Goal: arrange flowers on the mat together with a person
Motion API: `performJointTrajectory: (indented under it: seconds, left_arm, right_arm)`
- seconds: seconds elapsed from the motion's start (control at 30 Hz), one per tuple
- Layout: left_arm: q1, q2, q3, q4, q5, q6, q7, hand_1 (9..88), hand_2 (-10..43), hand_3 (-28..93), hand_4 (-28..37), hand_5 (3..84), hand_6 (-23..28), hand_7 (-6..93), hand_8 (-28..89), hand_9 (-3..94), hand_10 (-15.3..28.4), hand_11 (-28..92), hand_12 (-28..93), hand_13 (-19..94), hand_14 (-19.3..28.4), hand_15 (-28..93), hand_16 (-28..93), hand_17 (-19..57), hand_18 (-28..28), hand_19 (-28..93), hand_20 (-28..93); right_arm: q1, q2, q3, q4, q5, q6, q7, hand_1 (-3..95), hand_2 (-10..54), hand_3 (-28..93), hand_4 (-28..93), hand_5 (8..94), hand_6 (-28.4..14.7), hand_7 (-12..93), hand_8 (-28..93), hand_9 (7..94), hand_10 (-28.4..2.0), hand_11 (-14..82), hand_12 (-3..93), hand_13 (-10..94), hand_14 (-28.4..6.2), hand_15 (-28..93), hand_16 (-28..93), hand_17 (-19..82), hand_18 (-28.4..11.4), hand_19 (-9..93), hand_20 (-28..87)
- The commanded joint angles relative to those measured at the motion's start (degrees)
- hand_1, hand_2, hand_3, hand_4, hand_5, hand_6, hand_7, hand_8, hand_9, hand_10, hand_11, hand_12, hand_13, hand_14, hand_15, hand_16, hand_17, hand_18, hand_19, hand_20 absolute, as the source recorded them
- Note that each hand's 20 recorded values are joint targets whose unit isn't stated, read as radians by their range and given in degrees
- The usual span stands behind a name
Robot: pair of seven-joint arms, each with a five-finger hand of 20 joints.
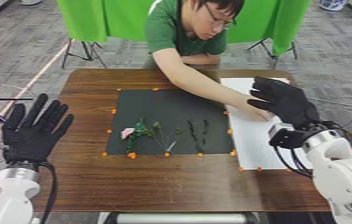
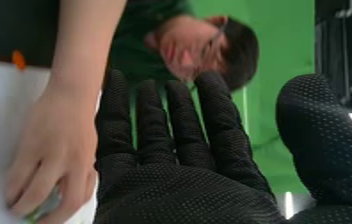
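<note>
White arms [image 1: 337, 172] carry black cables [image 1: 52, 192] and dotted black gloves [image 1: 288, 102]; the person [image 1: 199, 84] wears a green T-shirt [image 1: 162, 32] and glasses [image 1: 216, 21].

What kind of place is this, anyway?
Probably a robotics lab or test room: two robot arms stand at a wooden table, and a green backdrop hangs behind.

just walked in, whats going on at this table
A person and a robot seem to be arranging flowers together. The person's hand is down at the white sheet, with something small, partly hidden, at its fingers. The robot's right hand is open and empty close by, and its left hand is open off to the left. On the dark mat lie a pink flower and some thin sprigs.
</note>
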Motion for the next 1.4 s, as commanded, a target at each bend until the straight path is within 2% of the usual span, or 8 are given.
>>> performJointTrajectory:
  seconds: [0.03, 0.07, 0.33, 0.5, 0.77, 0.93, 1.13, 1.4]
  left_arm:
    - [0.76, -0.58, 0.85, -0.72, 0.28, 0.27, -0.24, 27.3, 11.6, 71, -28.3, 42.1, 6.9, 8.9, -9, 38.2, 15.5, 20, 7, 28, 14.4, 30, -9, -5.2, 14.1, 35, 14]
    - [1.28, -0.76, 0.61, -0.97, 0.22, 0.39, 0.03, 27.3, 11.5, 71, -28.3, 42.1, 6.9, 8.9, -9, 38.2, 15.5, 20, 7, 28, 14.4, 30, -9, -5.2, 14.1, 35, 14]
    - [0.32, -0.67, 0.85, -0.20, 0.27, -0.49, -0.33, 27.3, 11.5, 71, -28.3, 42.0, 6.9, 8.8, -9, 38.0, 15.5, 20, 7, 28, 14.5, 30, -9, -5.2, 14.1, 35, 14]
    - [-0.27, -0.37, 0.91, 0.12, 1.78, -0.94, -0.87, 27.3, 11.5, 71, -28.3, 41.9, 6.8, 8.7, -9, 38.0, 15.6, 20, 7, 28, 14.5, 30, -9, -5.2, 14.1, 35, 14]
    - [-1.25, -0.16, 1.03, 0.78, 1.99, -1.20, -1.68, 27.4, 11.5, 71, -28.3, 41.8, 6.7, 8.7, -9, 37.8, 15.5, 20, 7, 28, 14.5, 30, -9, -5.2, 14.1, 35, 14]
    - [-0.67, -0.06, 0.71, 0.65, 2.33, -1.61, -1.95, 27.3, 11.5, 71, -28.3, 41.7, 6.7, 8.7, -9, 37.8, 15.5, 20, 7, 28, 14.4, 30, -9, -5.3, 14.1, 35, 14]
    - [0.45, -0.43, 0.02, 0.12, 2.04, -1.31, -1.33, 27.3, 11.4, 71, -28.3, 41.7, 6.7, 8.6, -9, 37.7, 15.5, 20, 7, 28, 14.5, 30, -9, -5.3, 14.2, 35, 14]
    - [0.32, -0.30, -0.28, 0.34, 2.83, -1.81, -1.87, 27.3, 11.3, 71, -28.3, 41.7, 6.8, 8.7, -9, 37.7, 15.4, 20, 7, 28, 14.4, 30, -8, -5.3, 14.2, 35, 14]
  right_arm:
    - [3.97, -0.36, -2.38, -1.55, -2.06, -1.82, 0.23, 22.6, 8.7, 81, -26, 40.0, -4.5, 19, -12, 36.1, -12.4, 8.1, 14.4, 29, -9.4, 15, 14, 15, -14.6, 41, 17]
    - [4.16, -0.56, -2.52, -1.42, -1.91, -2.03, 0.37, 22.6, 8.7, 81, -26, 40.0, -4.6, 19, -12, 36.1, -12.4, 8.0, 14.4, 29, -9.4, 15, 14, 15, -14.6, 41, 17]
    - [0.36, -0.08, 0.08, -2.50, -1.73, -0.96, -1.04, 22.6, 8.5, 81, -26, 39.8, -4.5, 19, -12, 36.0, -12.4, 7.9, 14.5, 29, -9.5, 15, 14, 15, -14.7, 41, 17]
    - [-2.91, 0.07, 2.68, -3.47, -1.88, -0.52, -1.63, 22.6, 8.4, 81, -25, 40.0, -4.6, 19, -12, 36.2, -12.4, 8.0, 14.5, 29, -9.5, 15, 14, 15, -14.7, 40, 17]
    - [-4.52, -0.14, 3.20, -3.79, -2.03, 0.13, -2.47, 23.0, 7.8, 81, -25, 40.1, -4.4, 20, -13, 36.4, -12.3, 8.0, 14.5, 29, -9.5, 15, 14, 15, -14.7, 40, 17]
    - [-5.82, -0.31, 3.57, -3.80, -2.45, 0.37, -2.70, 23.0, 7.7, 81, -25, 40.2, -4.4, 20, -13, 36.4, -12.2, 8.1, 14.5, 29, -9.4, 15, 15, 15, -14.7, 40, 17]
    - [-6.45, -0.48, 4.49, -3.79, -2.66, 1.12, -3.05, 23.2, 7.4, 81, -25, 40.3, -4.4, 20, -13, 36.5, -12.3, 8.1, 14.5, 29, -9.4, 15, 15, 15, -14.7, 40, 17]
    - [-7.80, -0.88, 6.22, -4.50, -2.88, 2.18, -4.22, 23.6, 6.9, 81, -25, 40.5, -4.4, 20, -13, 36.7, -12.3, 8.2, 14.5, 29, -9.4, 15, 15, 15, -14.7, 40, 17]
